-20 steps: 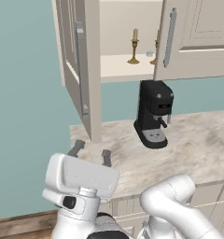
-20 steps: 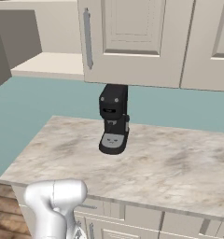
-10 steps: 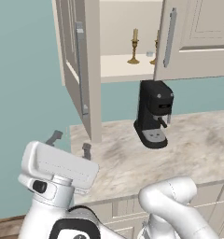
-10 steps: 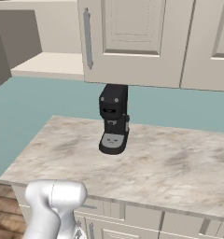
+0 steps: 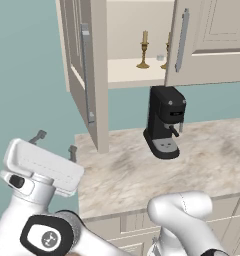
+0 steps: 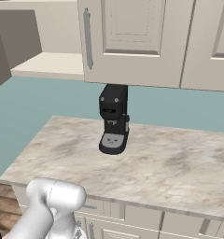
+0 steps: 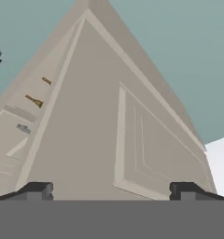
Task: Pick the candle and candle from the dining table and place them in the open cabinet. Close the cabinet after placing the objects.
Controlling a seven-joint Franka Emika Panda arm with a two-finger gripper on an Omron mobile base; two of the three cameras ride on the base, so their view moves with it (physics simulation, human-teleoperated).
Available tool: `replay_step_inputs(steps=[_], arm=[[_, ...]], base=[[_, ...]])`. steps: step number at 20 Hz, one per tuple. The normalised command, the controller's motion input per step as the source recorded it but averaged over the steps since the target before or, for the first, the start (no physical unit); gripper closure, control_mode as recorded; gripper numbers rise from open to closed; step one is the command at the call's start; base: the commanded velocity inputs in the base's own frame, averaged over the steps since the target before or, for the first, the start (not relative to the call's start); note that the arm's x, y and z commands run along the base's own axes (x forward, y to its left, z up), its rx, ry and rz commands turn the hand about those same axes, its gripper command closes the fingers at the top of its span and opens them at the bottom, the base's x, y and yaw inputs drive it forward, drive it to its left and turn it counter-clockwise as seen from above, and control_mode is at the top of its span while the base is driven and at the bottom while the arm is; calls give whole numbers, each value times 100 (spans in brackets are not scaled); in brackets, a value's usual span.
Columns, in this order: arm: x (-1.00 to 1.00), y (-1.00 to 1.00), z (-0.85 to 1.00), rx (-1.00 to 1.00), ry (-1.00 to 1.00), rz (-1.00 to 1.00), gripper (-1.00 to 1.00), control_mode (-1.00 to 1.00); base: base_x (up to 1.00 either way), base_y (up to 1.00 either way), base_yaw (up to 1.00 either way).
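fingers: gripper (image 5: 56, 144) spread wide, nothing between the tips; both dark tips (image 7: 38, 190) show at the bottom of the hand view, well apart.
gripper position: low at the left in the left base view, left of the worktop's (image 5: 202, 160) edge, below the open left door (image 5: 84, 75), tips pointing up.
hand view: looks up along the outer panelled face of the left door (image 7: 132, 140); both candlesticks appear as small brass shapes far to the left, with a dark corner of the coffee machine at the left edge.
cabinet: open (image 5: 134, 70); left door swung out toward the camera, silver bar handle (image 5: 87, 75) on its face; right door (image 5: 207, 40) closed.
candles: first candle (image 5: 144, 50) upright on the cream shelf inside the cabinet; second candle (image 5: 167, 52) upright just to its right, partly hidden by the right door's edge. Neither touches the fingers.
coffee machine: black (image 5: 164, 122), upright on the worktop below the cabinet, well apart from the gripper.
worktop: beige veined marble on cream cupboards (image 6: 132, 219).
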Motion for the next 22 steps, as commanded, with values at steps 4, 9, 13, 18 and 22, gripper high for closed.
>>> replay_step_inputs(steps=[4,9,13,18,22], arm=[[35,12,0,0,4,-6,-100,-100],[19,-15,0,6,3,0,-100,-100],[20,-9,0,7,9,0,-100,-100],[18,-17,-2,10,6,0,-100,-100],[47,-5,-1,11,9,0,-100,-100]], base=[[0,0,0],[0,0,0],[0,0,0],[0,0,0],[0,0,0]])
